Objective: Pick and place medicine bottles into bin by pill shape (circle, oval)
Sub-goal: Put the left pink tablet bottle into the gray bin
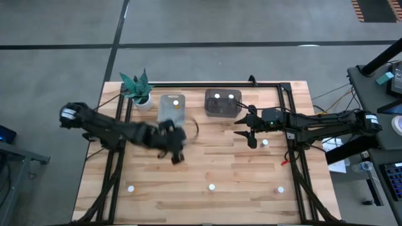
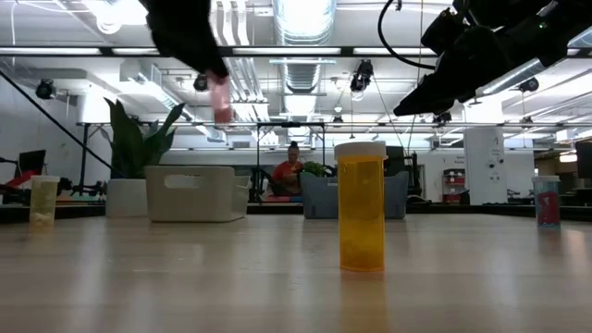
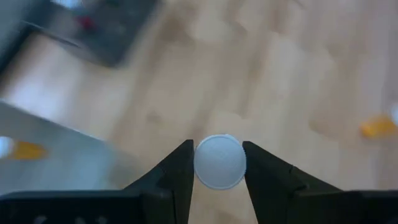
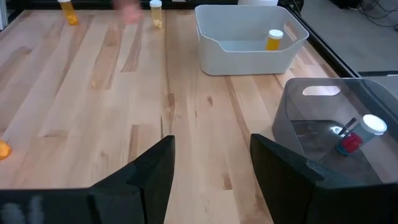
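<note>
**Left arm carries a bottle toward the bins**

The room behind is a large workshop with bright ceiling lights, ducting and white columns; a person [image 2: 293, 166] sits far off beyond the table. The table [image 1: 207, 188] is pale wooden planking in a black frame, with a potted plant [image 1: 138, 88] at its far left corner.

At the far edge stand two bins side by side: a white bin [image 1: 171, 108] already holding one bottle, and a dark grey bin [image 1: 222, 103] with two white caps showing inside.

The left arm reaches over the middle of the table, just in front of the white bin. The left gripper [image 3: 219, 163] is clamped on a bottle [image 3: 219, 162], its round white cap pinched between the two fingers. By my reading, this is the carrying step: the bottle is lifted and near the bins. The next move calls for bringing it over whichever bin matches its pill shape, which these views do not reveal, then lowering and letting go clear of the wall.

The right gripper [image 1: 250, 129] waits with its fingers spread, holding nothing, beside the grey bin.

More medicine bottles [image 1: 212, 186] stand along the near edge, well apart, and one sits just beside the right gripper.
</note>
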`<state>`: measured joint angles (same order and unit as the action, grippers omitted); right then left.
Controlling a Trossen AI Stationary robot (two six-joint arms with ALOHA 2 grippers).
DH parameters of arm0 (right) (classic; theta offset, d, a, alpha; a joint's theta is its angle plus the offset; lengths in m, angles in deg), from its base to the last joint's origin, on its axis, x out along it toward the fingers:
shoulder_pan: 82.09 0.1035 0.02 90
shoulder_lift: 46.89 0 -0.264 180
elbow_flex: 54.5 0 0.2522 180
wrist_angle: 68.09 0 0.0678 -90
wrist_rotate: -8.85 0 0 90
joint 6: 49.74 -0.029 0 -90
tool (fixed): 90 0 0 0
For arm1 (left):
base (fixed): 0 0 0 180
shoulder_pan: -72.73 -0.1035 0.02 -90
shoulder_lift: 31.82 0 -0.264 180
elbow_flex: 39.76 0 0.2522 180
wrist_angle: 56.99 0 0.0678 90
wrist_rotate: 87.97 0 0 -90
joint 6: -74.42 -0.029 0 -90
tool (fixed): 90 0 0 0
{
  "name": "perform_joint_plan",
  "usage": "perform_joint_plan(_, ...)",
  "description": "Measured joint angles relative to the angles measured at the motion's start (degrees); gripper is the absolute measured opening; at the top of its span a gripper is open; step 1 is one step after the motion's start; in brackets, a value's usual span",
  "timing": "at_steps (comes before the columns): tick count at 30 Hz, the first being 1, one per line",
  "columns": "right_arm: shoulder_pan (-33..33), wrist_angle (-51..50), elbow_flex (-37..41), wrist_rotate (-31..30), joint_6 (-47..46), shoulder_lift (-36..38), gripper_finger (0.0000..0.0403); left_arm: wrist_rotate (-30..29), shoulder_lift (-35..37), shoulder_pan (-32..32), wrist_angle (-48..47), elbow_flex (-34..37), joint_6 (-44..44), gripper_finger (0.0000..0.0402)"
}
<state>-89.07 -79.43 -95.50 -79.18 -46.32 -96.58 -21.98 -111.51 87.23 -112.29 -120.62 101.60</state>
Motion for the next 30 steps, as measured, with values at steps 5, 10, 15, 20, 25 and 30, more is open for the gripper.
perform_joint_plan(5, 0.0, 0.0, 0.0, 0.0, -0.7, 0.0, 0.0201, -1.1, 3.9, -10.7, -0.4, 1.1, -3.6, 0.011)
perform_joint_plan(10, 0.0, 0.3, 0.0, 0.0, -2.1, 0.0, 0.0201, -1.6, 4.0, -20.0, -1.0, 2.7, -4.0, 0.0111)
perform_joint_plan(15, 0.0, 2.7, 0.0, 0.0, -2.3, 0.0, 0.0201, -1.5, 3.9, -26.6, -0.9, 6.7, -5.3, 0.0111)
perform_joint_plan(20, 0.0, 3.0, 0.0, 0.0, -2.1, 0.0, 0.0201, -0.8, 3.9, -30.3, 4.1, 11.3, -5.4, 0.0111)
perform_joint_plan(25, 0.0, 3.1, 0.0, 0.0, -2.1, -0.6, 0.0201, 0.9, 3.9, -32.2, 11.6, 15.9, -5.5, 0.0111)
perform_joint_plan(30, 0.0, 3.1, 0.0, 0.0, -2.3, -1.7, 0.0201, 1.5, 3.8, -32.7, 17.0, 18.7, -5.5, 0.0111)
